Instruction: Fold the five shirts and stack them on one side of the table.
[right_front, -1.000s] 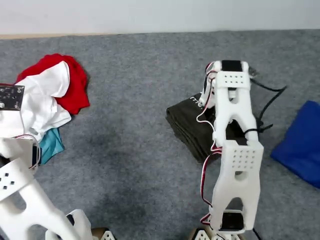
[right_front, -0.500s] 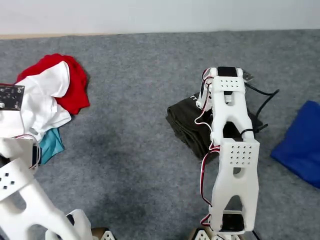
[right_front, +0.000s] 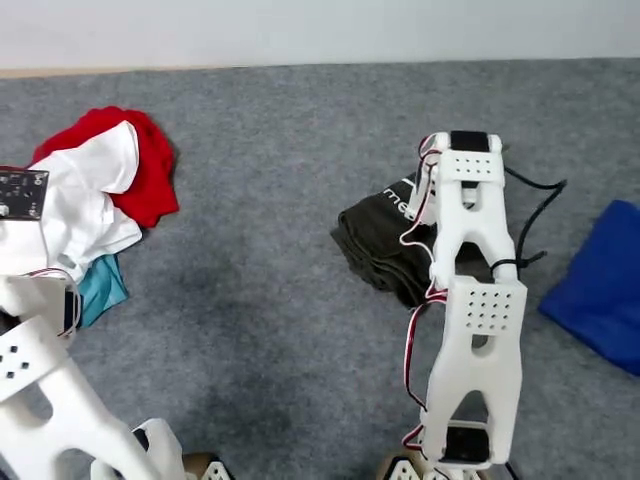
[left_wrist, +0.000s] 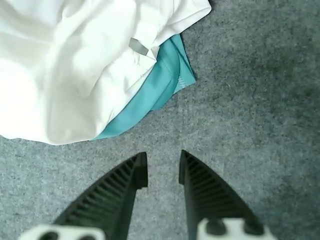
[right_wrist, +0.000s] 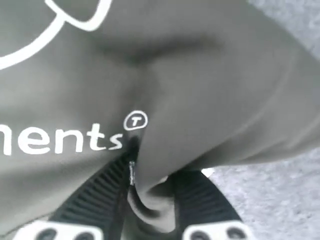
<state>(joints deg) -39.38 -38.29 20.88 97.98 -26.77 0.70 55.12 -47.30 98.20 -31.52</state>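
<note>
A folded dark olive shirt (right_front: 385, 245) with white lettering lies right of the table's middle, and my right arm (right_front: 470, 250) stands over it. Close up, my right gripper (right_wrist: 150, 192) is shut on a pinched fold of this dark shirt (right_wrist: 200, 85). At the left edge a red shirt (right_front: 150, 165), a white shirt (right_front: 85, 195) and a teal shirt (right_front: 100, 285) lie in a loose heap. A blue shirt (right_front: 600, 285) rests at the right edge. My left gripper (left_wrist: 162, 172) hovers open over bare carpet beside the white shirt (left_wrist: 75, 65) and the teal shirt (left_wrist: 155, 90).
Grey carpet (right_front: 250, 300) covers the table, with a wide bare stretch between the heap and the dark shirt. A pale wall runs along the far edge. My left arm's white links (right_front: 40, 390) fill the near left corner.
The right arm has come down and closed its gripper on the dark shirt, which has stayed in place, showing more of its white lettering. The left arm has kept still.
</note>
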